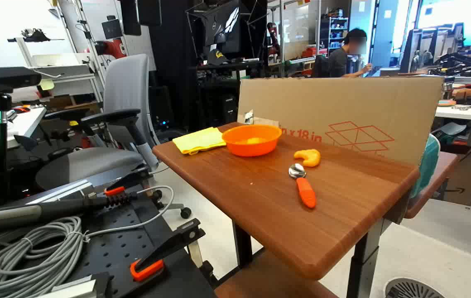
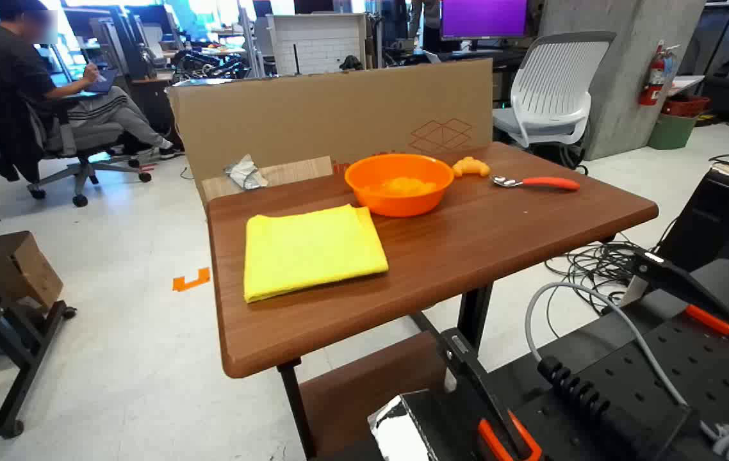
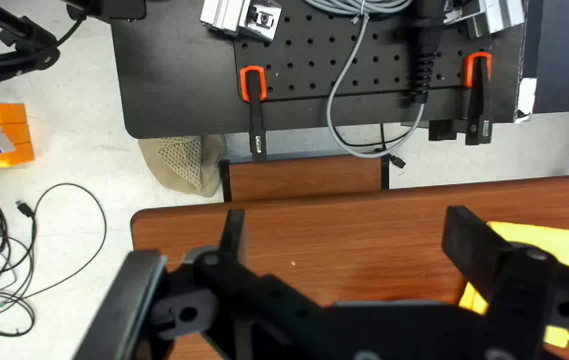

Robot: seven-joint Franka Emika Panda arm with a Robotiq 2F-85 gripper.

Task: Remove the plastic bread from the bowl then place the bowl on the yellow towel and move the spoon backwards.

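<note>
In both exterior views the lumpy yellow-orange plastic bread (image 2: 407,186), as I read it, lies inside the shallow round bright-orange plastic bowl (image 1: 252,150); the bowl stands on the brown wood-grain tabletop (image 2: 467,237) between the folded rectangular yellow cloth towel (image 2: 313,253), just beside it, and a curved yellow-orange croissant-like piece (image 2: 471,166). Near that piece lies the slim spoon with a bright-orange handle and silvery head (image 1: 303,188). The black two-fingered gripper (image 3: 347,225) is spread wide, holding nothing. Since the wrist view has the towel at its right and the black workbench with a perforated panel (image 3: 299,112) at its top, I judge the bread to lie toward or past the lower edge, so reaching it means moving away from the workbench. Bowl, bread and spoon do not show there, the gripper covers part of the towel, only the gripper shows at the top edge of the first exterior view, and the bread's long axis is hard to make out
</note>
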